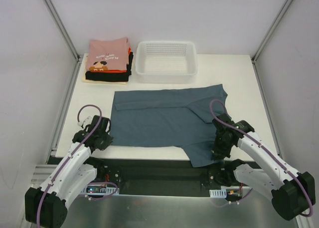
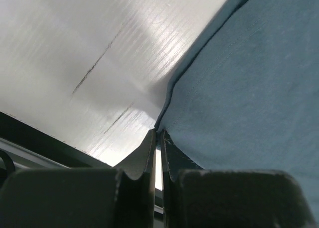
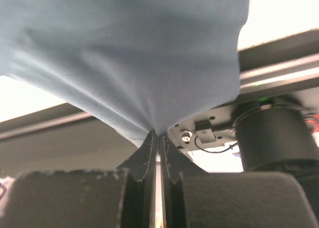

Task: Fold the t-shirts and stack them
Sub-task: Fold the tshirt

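Both arms pinch the slate blue-grey cloth t-shirt at its near edge

The shirt lies spread across the middle of the white table, partly folded. A flap at its near right reaches over the table's front edge.

The left gripper sits at the shirt's near left corner. In the left wrist view its fingers are pressed almost together, with the hem corner of the cloth caught at their tips.

The right gripper is at the overhanging flap. Its wrist view shows the jaws closed to a slit and the fabric gathered into them in drawn folds.

At the far left of the table stands a stack of folded t-shirts: pink with print on top, then orange-red, black and cream. Just beside it on the right is a white plastic mesh basket.
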`<action>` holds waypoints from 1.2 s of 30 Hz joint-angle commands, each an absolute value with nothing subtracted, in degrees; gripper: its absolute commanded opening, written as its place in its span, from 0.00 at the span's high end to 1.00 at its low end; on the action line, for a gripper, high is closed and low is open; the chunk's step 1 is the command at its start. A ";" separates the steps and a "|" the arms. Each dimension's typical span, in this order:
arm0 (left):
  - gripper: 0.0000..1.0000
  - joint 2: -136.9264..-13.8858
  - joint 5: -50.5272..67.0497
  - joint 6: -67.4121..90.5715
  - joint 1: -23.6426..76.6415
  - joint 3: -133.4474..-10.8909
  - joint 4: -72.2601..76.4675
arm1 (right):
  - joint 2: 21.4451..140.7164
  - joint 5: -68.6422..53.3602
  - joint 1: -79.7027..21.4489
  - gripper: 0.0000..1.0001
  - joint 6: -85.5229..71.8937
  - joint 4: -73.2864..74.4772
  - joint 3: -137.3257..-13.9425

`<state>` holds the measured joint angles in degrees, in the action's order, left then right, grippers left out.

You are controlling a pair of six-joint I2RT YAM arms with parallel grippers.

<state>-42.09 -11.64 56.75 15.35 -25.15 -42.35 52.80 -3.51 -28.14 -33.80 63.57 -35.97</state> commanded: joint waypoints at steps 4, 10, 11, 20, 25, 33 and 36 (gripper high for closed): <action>1.00 -44.99 -15.64 57.75 15.47 -32.07 -42.28 | 58.52 5.09 -27.51 0.99 -29.98 61.79 -45.78; 1.00 -50.44 -17.22 55.11 15.47 -35.50 -36.48 | 62.57 6.94 -22.42 0.99 -24.71 57.31 -53.08; 1.00 -52.45 -17.31 54.67 15.47 -36.29 -35.34 | 62.84 6.94 -21.11 0.99 -24.35 56.17 -53.96; 1.00 -63.88 -18.63 53.70 15.38 -44.20 -32.61 | 70.13 8.17 -16.79 0.99 -20.48 50.99 -62.74; 1.00 -67.41 -19.69 53.35 15.29 -47.28 -31.64 | 77.58 7.56 -15.38 0.98 -18.28 49.22 -68.90; 1.00 -72.95 -21.18 54.31 13.98 -51.06 -31.03 | 87.62 5.80 -13.36 0.96 -17.23 49.22 -77.86; 1.00 -74.35 -22.67 55.02 13.45 -51.85 -31.03 | 90.96 6.06 -13.18 0.96 -16.44 49.22 -80.15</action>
